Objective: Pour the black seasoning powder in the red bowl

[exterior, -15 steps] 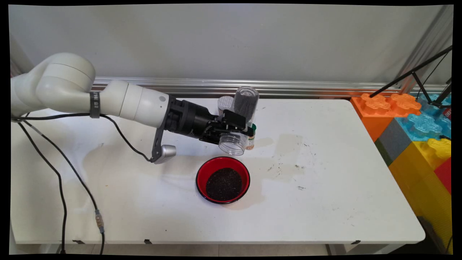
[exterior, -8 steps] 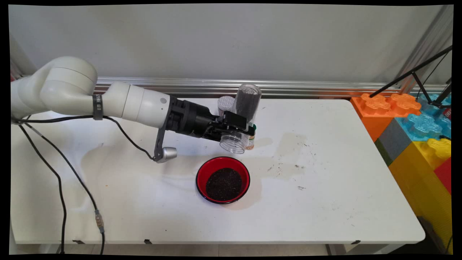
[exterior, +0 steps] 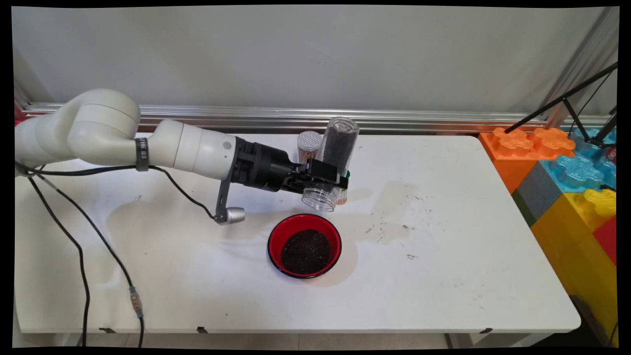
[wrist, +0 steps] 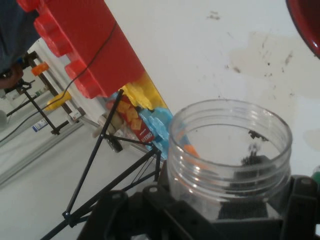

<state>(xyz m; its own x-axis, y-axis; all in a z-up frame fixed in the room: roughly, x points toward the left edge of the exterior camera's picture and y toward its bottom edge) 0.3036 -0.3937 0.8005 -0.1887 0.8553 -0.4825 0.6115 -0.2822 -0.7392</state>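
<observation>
My gripper [exterior: 331, 180] is shut on a clear plastic jar [exterior: 333, 160] that is tipped mouth-down and slightly toward the camera, with dark grains still packed in its upper end. Its open mouth [exterior: 319, 198] hangs just above and behind a red bowl [exterior: 304, 245] holding a heap of the same dark grains. In the hand view the jar [wrist: 230, 150] fills the lower right, its threaded mouth open with a few grains clinging inside, and the gripper's black linkage [wrist: 150, 210] clasps it from both sides. The bowl's rim [wrist: 306, 25] shows at the top right corner.
A small spice jar with a perforated silver lid [exterior: 308, 144] and a green-capped bottle [exterior: 342, 191] stand behind the held jar. Dark crumbs and a stain [exterior: 394, 217] mark the table right of the bowl. Big coloured toy blocks [exterior: 567, 167] and a black tripod [exterior: 586, 108] flank the right edge.
The arm's wrist has dropped and levelled out, and the held jar has shifted slightly right, its closed end rising a little steeper. The bowl has not moved.
</observation>
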